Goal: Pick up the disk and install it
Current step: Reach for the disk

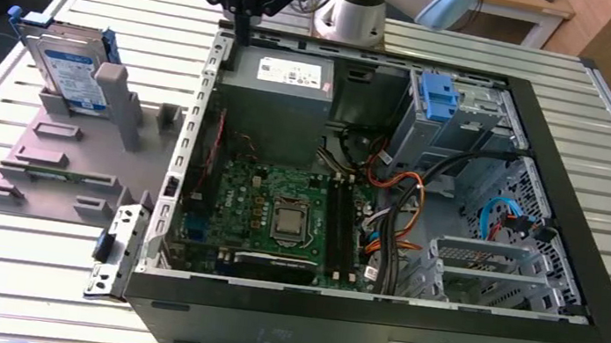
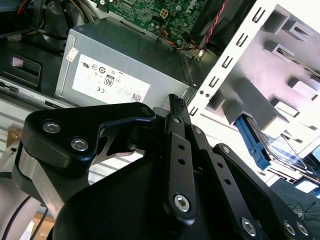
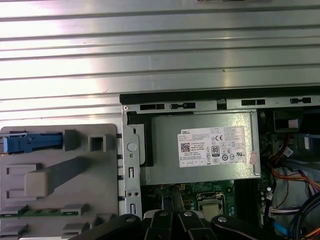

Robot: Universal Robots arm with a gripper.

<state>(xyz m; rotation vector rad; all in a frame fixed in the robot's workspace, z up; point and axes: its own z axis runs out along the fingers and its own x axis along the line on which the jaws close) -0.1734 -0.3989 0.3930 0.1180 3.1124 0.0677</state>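
**Disk not yet picked up; both steps remain**

As I read the feeds, the job has barely begun. In the exterior view the disk (image 1: pixel 68 69) stands on edge in the grey slotted holder (image 1: pixel 70 158). It sits on the slatted table (image 1: pixel 19 276), outside the open computer case (image 1: pixel 382 310), between 9 and 10 o'clock from the case's middle. Its blue rails also show in the first wrist view (image 3: pixel 30 142), slotted into the same holder. Nothing is touching it.

My gripper (image 1: pixel 235 34) hangs over the case wall beside the grey power supply (image 1: pixel 275 88), at about 11 o'clock from the case's middle. The disk lies well apart from it, toward 8 o'clock. In the second wrist view the fingertips (image 2: pixel 175 100) look pressed together with nothing between them, so I judge the gripper empty.

The drive bay (image 1: pixel 467 113) with its fixed blue bracket (image 1: pixel 439 96) sits near 1 o'clock in the case. I cannot see from here whether its slot is free.

So 0 of 2 steps are done: the grasp is outstanding, and so is the install.
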